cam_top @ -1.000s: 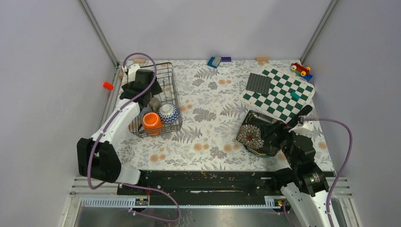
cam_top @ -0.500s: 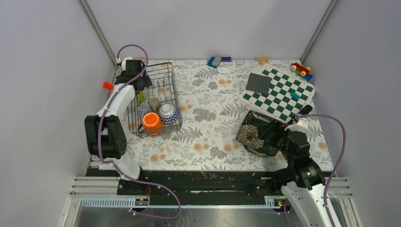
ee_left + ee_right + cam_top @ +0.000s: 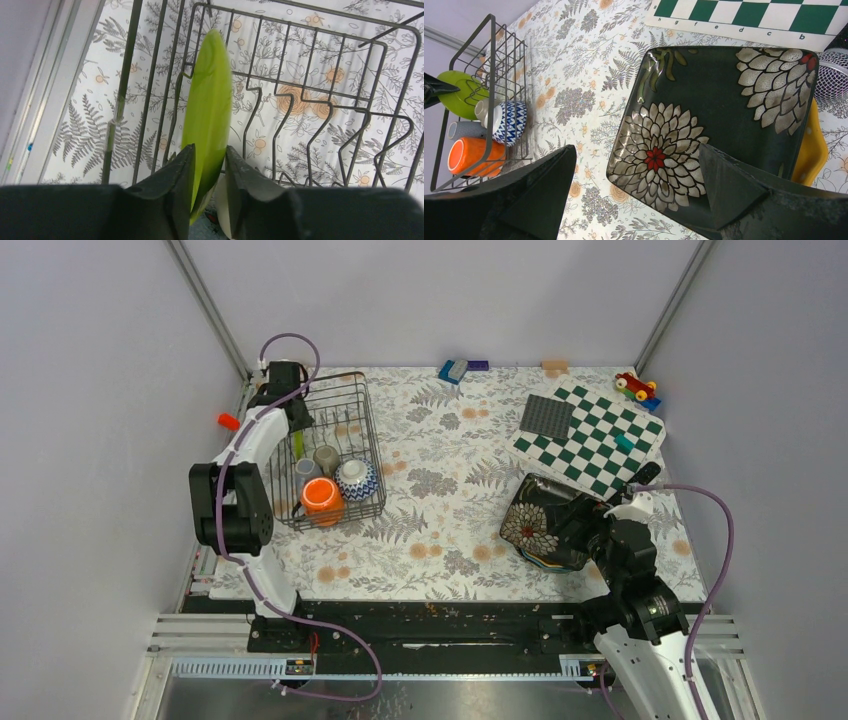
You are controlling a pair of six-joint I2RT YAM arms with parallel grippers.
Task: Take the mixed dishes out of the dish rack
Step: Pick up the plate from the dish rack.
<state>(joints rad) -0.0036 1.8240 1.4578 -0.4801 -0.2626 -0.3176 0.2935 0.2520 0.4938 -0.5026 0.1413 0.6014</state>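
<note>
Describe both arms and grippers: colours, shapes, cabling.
Both arms match: the left arm and right arm have white link shells between chunky black joint housings, each trailing a looped purple cable. The left gripper and right gripper have matte black, wedge-shaped fingers. Small pale markings visible on the right arm's black housing.

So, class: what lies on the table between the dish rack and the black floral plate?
Nothing: only bare tablecloth separates the dish rack from the black floral plate, clearest in the top view.
</note>
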